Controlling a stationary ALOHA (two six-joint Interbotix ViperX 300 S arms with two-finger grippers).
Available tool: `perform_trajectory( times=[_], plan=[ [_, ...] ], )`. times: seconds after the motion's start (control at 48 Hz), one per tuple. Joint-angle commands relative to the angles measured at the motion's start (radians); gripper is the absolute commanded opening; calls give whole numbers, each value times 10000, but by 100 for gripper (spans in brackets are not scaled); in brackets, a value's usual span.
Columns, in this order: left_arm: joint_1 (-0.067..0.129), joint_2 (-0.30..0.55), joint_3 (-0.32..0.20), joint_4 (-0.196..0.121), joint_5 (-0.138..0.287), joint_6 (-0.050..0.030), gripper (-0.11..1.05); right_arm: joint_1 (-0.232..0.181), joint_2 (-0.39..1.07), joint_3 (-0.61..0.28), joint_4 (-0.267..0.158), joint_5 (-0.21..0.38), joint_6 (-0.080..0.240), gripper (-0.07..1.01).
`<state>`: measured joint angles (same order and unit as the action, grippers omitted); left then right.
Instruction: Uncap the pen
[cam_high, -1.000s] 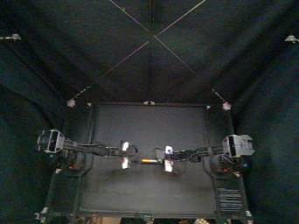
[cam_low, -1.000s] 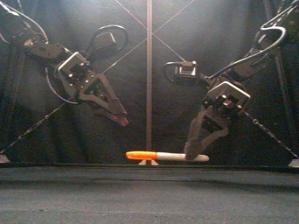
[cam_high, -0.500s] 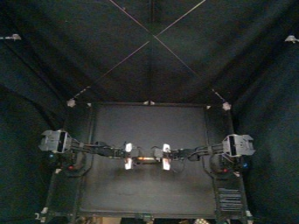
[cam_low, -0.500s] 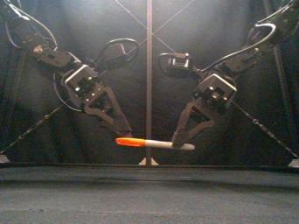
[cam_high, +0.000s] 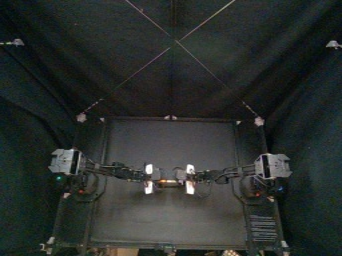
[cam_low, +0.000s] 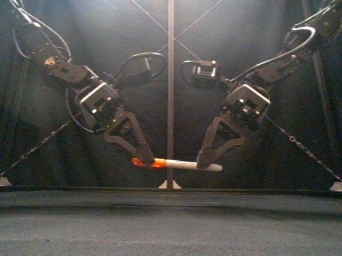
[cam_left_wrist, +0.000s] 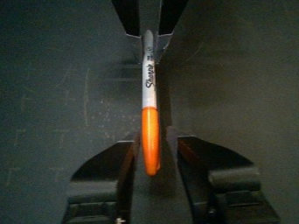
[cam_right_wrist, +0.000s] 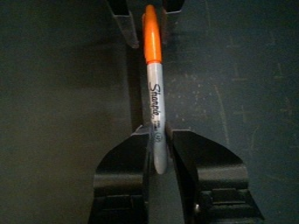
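Pen (cam_low: 177, 164) is barely a speck from above, ends buried in jaws. Right gripper (cam_low: 203, 164) is clamped on the barrel (cam_right_wrist: 153, 105) — left gripper (cam_low: 139, 159) straddles the orange cap (cam_left_wrist: 149, 144), jaws slightly apart.

Below the pen (cam_low: 177, 164) there is open air down to the table (cam_low: 171, 215), whose surface is bare black on every side of it. The left gripper (cam_low: 139, 159) blocks the pen's orange end, and the right gripper (cam_low: 205, 165), clamped on the barrel, blocks the grey end (both arms slant up and outward from the pen). Between them, only the pen's short middle is open, from above, the front or behind.
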<state>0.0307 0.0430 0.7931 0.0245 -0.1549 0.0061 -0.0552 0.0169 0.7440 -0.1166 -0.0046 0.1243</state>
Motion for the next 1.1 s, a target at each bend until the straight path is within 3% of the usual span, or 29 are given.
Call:
perform_trajectory(
  times=[0.021, 0.188, 0.438, 0.667, 0.833, 0.958, 1.104],
  plan=[
    [107, -138, -138, 15, -46, 0, 48, -31, -522, -107, 0, -77, 31, 54],
    [261, -552, 215, 15, -46, 15, 47, -31, -1012, 399, 61, -215, 46, 54],
    [307, -1534, 1074, 123, -153, 15, 47, -215, -1917, 1580, 368, -828, 61, 54],
    [353, -2132, 1519, 291, -276, 15, 47, -399, -2700, 2608, 430, -1825, 61, 54],
    [414, -2485, 1841, 368, -644, 15, 47, -414, -3037, 3191, 414, -2777, 46, 54],
    [430, -2777, 2117, 353, -1012, 0, 47, -476, -3083, 3267, 383, -2869, 31, 54],
    [399, -2961, 2301, 322, -1104, -15, 47, -476, -3083, 3267, 368, -2869, -15, 54]
  ],
)
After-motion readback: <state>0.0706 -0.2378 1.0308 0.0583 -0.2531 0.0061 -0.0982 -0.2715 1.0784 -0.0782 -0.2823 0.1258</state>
